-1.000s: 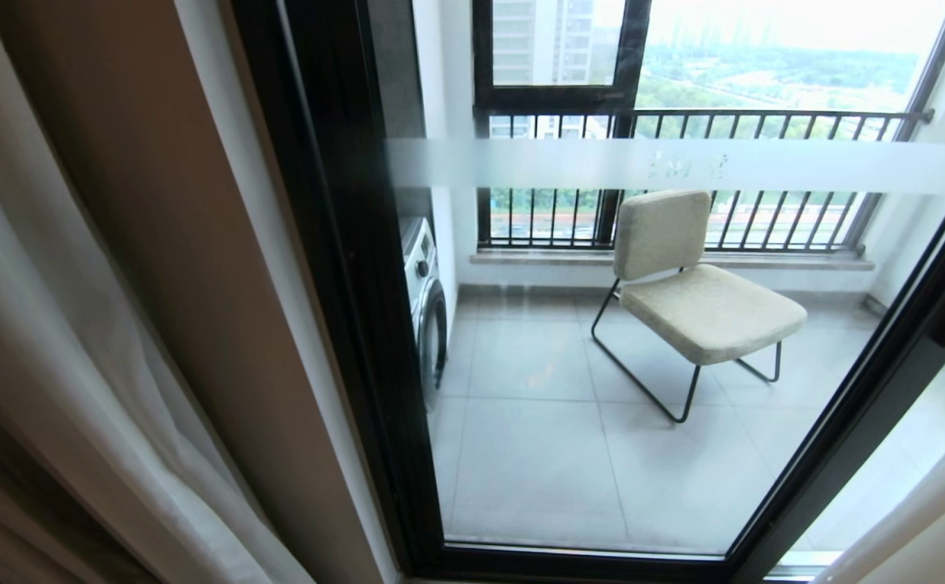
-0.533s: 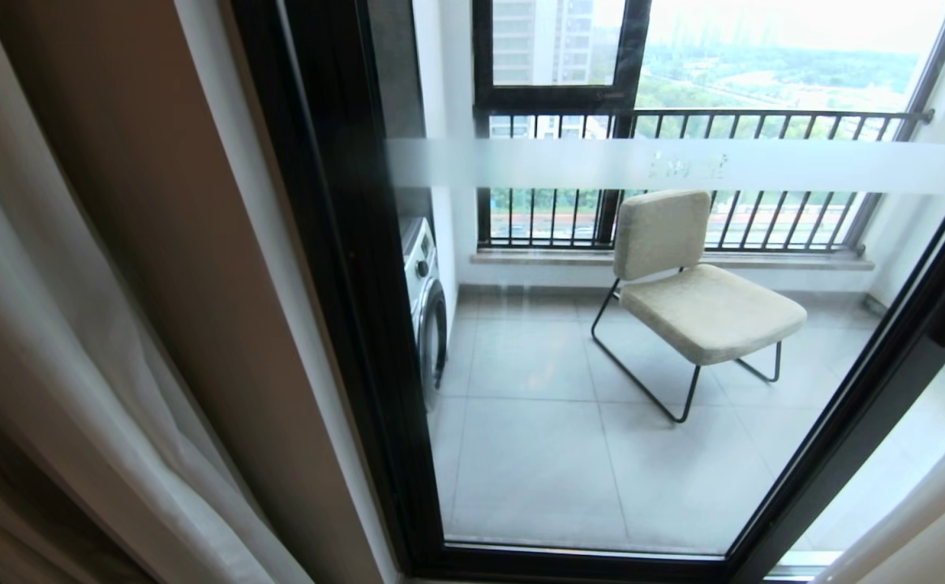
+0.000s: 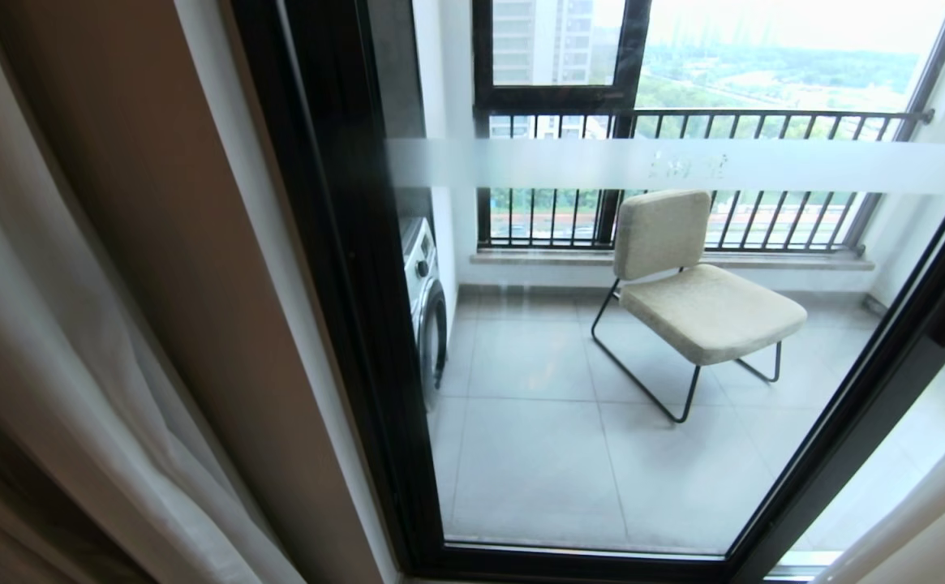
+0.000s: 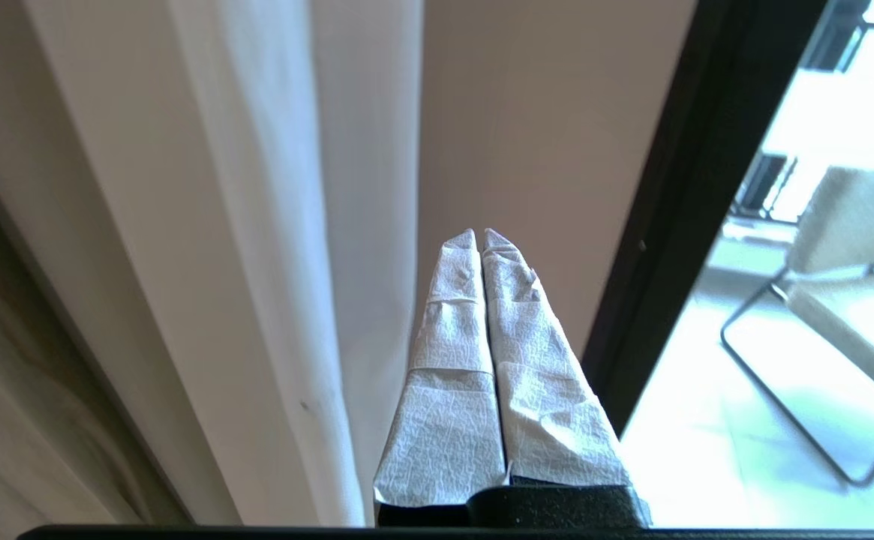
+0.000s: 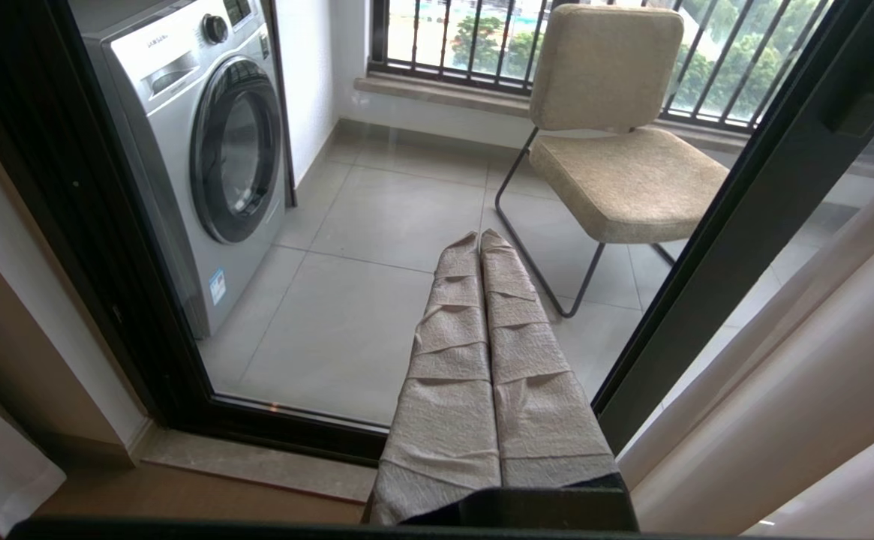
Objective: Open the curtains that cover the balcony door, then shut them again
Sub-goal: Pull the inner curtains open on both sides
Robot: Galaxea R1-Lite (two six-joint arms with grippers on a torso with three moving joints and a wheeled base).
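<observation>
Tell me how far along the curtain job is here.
Opening looks done: the curtains are bunched at the left and the balcony door glass is uncovered. The left gripper is shut beside the sheer fold, gripping nothing. The right gripper is shut too. Closing remains.

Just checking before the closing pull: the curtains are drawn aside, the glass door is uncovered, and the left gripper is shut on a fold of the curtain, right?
Not quite. The left gripper is shut, but on nothing: the left wrist view shows its fingers pressed together beside the curtains, no cloth between them. The rest holds: the curtains are aside and the glass door is uncovered.
</observation>
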